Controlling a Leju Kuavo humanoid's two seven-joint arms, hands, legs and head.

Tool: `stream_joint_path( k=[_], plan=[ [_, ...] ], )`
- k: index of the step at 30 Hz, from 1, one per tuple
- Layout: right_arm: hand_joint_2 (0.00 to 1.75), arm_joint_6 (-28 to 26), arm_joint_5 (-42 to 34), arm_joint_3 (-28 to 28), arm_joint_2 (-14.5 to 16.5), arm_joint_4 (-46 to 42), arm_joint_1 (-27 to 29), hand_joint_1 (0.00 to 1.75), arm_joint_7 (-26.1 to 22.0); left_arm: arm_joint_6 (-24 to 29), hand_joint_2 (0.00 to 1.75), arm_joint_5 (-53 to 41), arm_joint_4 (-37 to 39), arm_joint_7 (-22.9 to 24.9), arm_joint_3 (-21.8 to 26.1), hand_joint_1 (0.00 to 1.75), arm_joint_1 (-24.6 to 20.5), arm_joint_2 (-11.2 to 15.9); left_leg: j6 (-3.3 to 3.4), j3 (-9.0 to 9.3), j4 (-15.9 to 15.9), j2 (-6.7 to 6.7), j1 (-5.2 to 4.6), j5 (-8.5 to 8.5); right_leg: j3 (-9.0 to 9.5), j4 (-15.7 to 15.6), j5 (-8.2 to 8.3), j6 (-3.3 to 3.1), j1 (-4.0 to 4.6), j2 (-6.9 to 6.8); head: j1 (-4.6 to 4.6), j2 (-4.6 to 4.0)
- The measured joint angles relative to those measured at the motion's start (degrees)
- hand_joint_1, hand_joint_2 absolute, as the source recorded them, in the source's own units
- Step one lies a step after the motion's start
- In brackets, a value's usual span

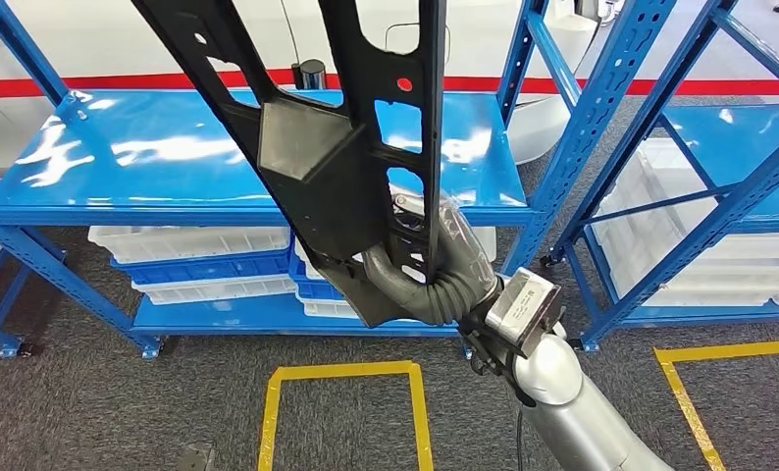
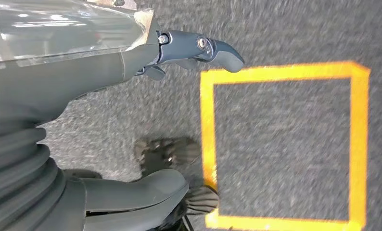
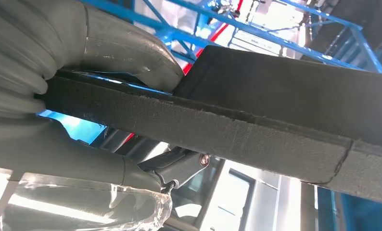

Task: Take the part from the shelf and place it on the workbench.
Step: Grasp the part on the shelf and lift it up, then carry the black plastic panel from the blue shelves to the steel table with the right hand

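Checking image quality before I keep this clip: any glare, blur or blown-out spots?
Head view: sharp, with white glare patches on the blue shelf top. Left wrist view: carpet and yellow floor marking slightly motion-blurred. Right wrist view: background overexposed behind the black part; edges soft.

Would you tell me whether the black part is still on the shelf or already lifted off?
Lifted off: the right hand grips the black part above the bare blue shelf.

The part [image 1: 337,147] stands tilted in front of the shelf [image 1: 219,211], its lower end in the right hand [image 1: 435,270], its upper end leaning left. A second shelf [image 1: 700,196] stands to the right. Bins [image 1: 194,263] lie on the first shelf's lower level; more bins [image 1: 660,235] sit in the second. Two floor squares [image 1: 341,402] lie before the shelves. The left hand [image 2: 131,120] hangs above one floor square.
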Motion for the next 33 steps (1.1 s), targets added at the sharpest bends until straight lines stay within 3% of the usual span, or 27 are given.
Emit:
stream_joint_path(
  k=[1, 2, 3, 5, 7, 8, 9, 11, 12, 13, 15, 16, 17, 18, 19, 21, 23, 24, 26, 27, 28, 30, 32, 33],
  plan=[
    [1.75, 0.02, -0.07, 0.02, -0.09, 0.00, 0.37, 1.75, -0.08, -0.04, 1.75, 0.00, 0.00, -0.03, 0.00, 0.00, 0.05, -0.04, 0.06, -0.94, 0.05, 0.03, -0.07, 0.71, -0.74, 3.77, -1.72, 0.14, -0.01, 0.00, -0.01, 0.00],
    [1.75, 0.05, -0.12, 0.02, -0.20, -0.01, 0.74, 1.75, -0.21, -0.07, 1.75, 0.00, 0.00, -0.05, -0.01, 0.00, 0.11, -0.09, 0.07, -1.90, 0.12, 0.06, -0.14, 1.40, -0.79, 6.31, -2.37, 0.57, 0.00, -0.01, -0.01, 0.00],
    [1.75, 0.09, -0.13, 0.03, -0.29, -0.04, 1.04, 1.75, -0.36, -0.08, 1.75, 0.00, 0.00, -0.05, -0.01, 0.00, 0.16, -0.12, 0.02, -2.81, 0.22, 0.08, -0.19, 2.05, 0.20, 6.70, -1.93, 1.15, 0.00, -0.01, -0.01, 0.00],
    [1.75, 0.24, -0.10, 0.03, -0.41, -0.27, 1.31, 1.75, -0.69, -0.09, 1.75, -0.01, 0.00, -0.07, -0.01, 0.00, 0.22, -0.17, -0.22, -4.39, 0.56, 0.10, -0.25, 3.17, 5.33, 1.20, 0.09, 1.97, 0.04, -0.01, -0.01, 0.00],
    [1.75, 0.45, -0.01, 0.03, -0.45, -0.80, 1.29, 1.75, -0.94, -0.13, 1.75, -0.02, 0.00, -0.15, -0.01, 0.00, 0.25, -0.23, -0.70, -5.41, 0.96, 0.07, -0.43, 4.11, 11.81, -7.59, 0.11, 1.40, 0.32, -0.03, -0.06, 0.01],
    [1.75, 0.55, 0.05, 0.03, -0.48, -1.08, 1.28, 1.75, -1.05, -0.18, 1.75, -0.02, 0.00, -0.22, -0.01, 0.00, 0.28, -0.25, -0.99, -5.63, 1.04, 0.08, -0.47, 4.57, 13.61, -10.50, -0.33, 0.88, 0.50, -0.03, -0.05, 0.01],
    [1.75, 0.60, 0.12, 0.04, -0.53, -1.29, 1.28, 1.75, -1.16, -0.24, 1.75, -0.02, 0.00, -0.30, -0.01, 0.00, 0.32, -0.27, -1.34, -5.76, 0.98, 0.10, -0.47, 5.07, 14.26, -11.87, -0.67, 0.34, 0.73, -0.01, -0.08, 0.01],
    [1.75, 0.64, 0.24, 0.08, -0.66, -1.51, 1.27, 1.75, -1.35, -0.37, 1.75, -0.02, 0.02, -0.41, -0.02, 0.00, 0.40, -0.26, -2.09, -6.06, 0.90, 0.04, -0.30, 5.61, 13.45, -12.14, 0.09, -0.60, 0.60, -0.05, -0.06, 0.01],
    [1.75, 0.64, 0.29, 0.11, -0.70, -1.60, 1.27, 1.75, -1.44, -0.42, 1.75, -0.02, 0.03, -0.44, -0.02, 0.00, 0.47, -0.26, -2.51, -6.47, 1.51, -0.08, -0.18, 4.59, 13.00, -12.17, 0.67, -1.17, 0.41, -0.11, -0.09, 0.01],
    [1.75, 0.64, 0.36, 0.15, -0.72, -1.69, 1.27, 1.75, -1.52, -0.43, 1.75, -0.03, 0.04, -0.46, -0.03, 0.00, 0.53, -0.25, -2.93, -7.12, 3.08, -0.20, -0.04, 2.44, 12.43, -12.27, 1.37, -1.67, 0.15, -0.19, -0.13, 0.00],
    [1.75, 0.63, 0.59, 0.22, -0.73, -1.86, 1.33, 1.75, -1.70, -0.41, 1.75, -0.19, 0.04, -0.60, -0.07, 0.00, 0.57, -0.25, -3.76, -9.02, 9.36, -0.35, 0.41, -3.69, 11.05, -12.27, 2.76, -2.21, 0.01, -0.26, -0.21, 0.00],
    [1.75, 0.59, 0.77, 0.28, -0.76, -1.90, 1.42, 1.75, -1.76, -0.32, 1.75, -0.35, 0.04, -0.75, -0.11, 0.00, 0.56, -0.26, -4.12, -9.84, 13.04, -0.36, 0.62, -5.78, 10.25, -12.24, 3.46, -2.21, 0.01, -0.26, -0.24, 0.00],
    [1.75, 0.54, 0.96, 0.34, -0.80, -1.90, 1.57, 1.75, -1.82, -0.17, 1.75, -0.57, 0.04, -0.92, -0.16, 0.00, 0.55, -0.26, -4.40, -10.21, 15.88, -0.35, 0.82, -6.43, 9.45, -12.20, 4.10, -2.10, 0.00, -0.26, -0.24, 0.00],
    [1.75, 0.47, 1.12, 0.42, -0.86, -1.91, 1.76, 1.75, -1.88, 0.07, 1.75, -0.80, 0.04, -1.08, -0.21, 0.00, 0.55, -0.24, -4.63, -9.76, 17.13, -0.32, 1.02, -5.65, 8.57, -12.15, 4.70, -1.95, -0.04, -0.41, -0.26, 0.00],
    [1.75, 0.41, 1.24, 0.50, -0.93, -1.92, 1.92, 1.75, -1.96, 0.29, 1.75, -0.95, 0.04, -1.18, -0.25, 0.00, 0.54, -0.22, -4.82, -8.30, 16.43, -0.18, 1.22, -4.01, 7.78, -12.05, 5.22, -1.74, -0.11, -0.61, -0.26, 0.00],
    [1.75, 0.29, 1.38, 0.60, -1.08, -2.13, 2.12, 1.75, -2.20, 0.52, 1.75, -1.11, 0.03, -1.23, -0.26, 0.00, 0.38, -0.20, -5.13, -2.77, 9.91, 1.20, 1.45, -1.71, 6.59, -11.60, 5.95, -1.27, -0.16, -1.19, -0.28, 0.00],
    [1.75, 0.14, 1.54, 0.64, -1.25, -2.55, 2.20, 1.75, -2.47, 0.51, 1.75, -1.11, 0.01, -1.25, -0.26, 0.00, 0.04, -0.19, -4.60, 1.90, 3.05, 2.73, 1.10, -2.64, 6.03, -11.08, 6.36, -0.68, 0.06, -1.90, -0.30, 0.00],
    [1.75, 0.09, 1.63, 0.69, -1.31, -2.74, 2.24, 1.75, -2.56, 0.52, 1.75, -1.11, 0.01, -1.25, -0.26, 0.00, -0.07, -0.20, -4.03, 2.69, 1.36, 2.94, 0.81, -3.39, 5.93, -10.98, 6.57, -0.35, 0.17, -2.40, -0.29, 0.00],
    [1.75, 0.05, 1.79, 0.88, -1.38, -2.90, 2.25, 1.75, -2.66, 0.58, 1.75, -1.04, 0.02, -1.27, -0.25, 0.00, 0.08, -0.14, -2.42, 2.18, 0.66, 2.12, 0.54, -3.17, 5.77, -10.98, 6.88, 0.43, 0.10, -3.25, -0.26, 0.00],
    [1.75, 0.05, 1.84, 0.97, -1.43, -2.95, 2.26, 1.75, -2.69, 0.62, 1.75, -1.00, 0.02, -1.28, -0.25, 0.00, 0.22, -0.11, -1.69, 1.84, 0.51, 1.67, 0.51, -2.74, 5.39, -10.38, 6.43, 0.64, -0.03, -3.04, -0.26, 0.00],
    [1.75, 0.05, 1.86, 1.04, -1.50, -3.01, 2.26, 1.75, -2.72, 0.68, 1.75, -0.96, 0.02, -1.32, -0.24, 0.00, 0.32, -0.08, -1.02, 1.51, 0.36, 1.27, 0.53, -2.22, 4.61, -8.74, 5.31, 0.63, -0.11, -2.49, -0.25, 0.00],
    [1.75, 0.05, 1.86, 1.21, -1.69, -3.09, 2.30, 1.75, -2.75, 0.77, 1.75, -0.94, 0.02, -1.42, -0.24, 0.00, 0.37, -0.05, -0.21, 0.69, 0.32, 0.40, 0.40, -1.32, 1.80, -1.84, 1.36, 0.02, -0.15, -0.95, -0.21, 0.00],
    [1.75, 0.05, 1.86, 1.43, -1.92, -3.13, 2.43, 1.75, -2.75, 0.81, 1.75, -0.93, 0.03, -1.49, -0.25, 0.00, 0.47, -0.11, 0.04, -0.12, 0.40, -0.73, 0.09, -0.56, -0.84, 5.67, -2.03, -0.31, -0.08, -0.35, -0.21, 0.00],
    [1.75, 0.05, 1.86, 1.50, -2.02, -3.13, 2.51, 1.75, -2.75, 0.86, 1.75, -0.88, 0.04, -1.49, -0.25, 0.00, 0.53, -0.13, 0.08, -0.46, 0.44, -1.33, -0.05, -0.23, -0.99, 7.11, -2.65, -0.20, -0.05, -0.26, -0.21, 0.00]
  ],
)
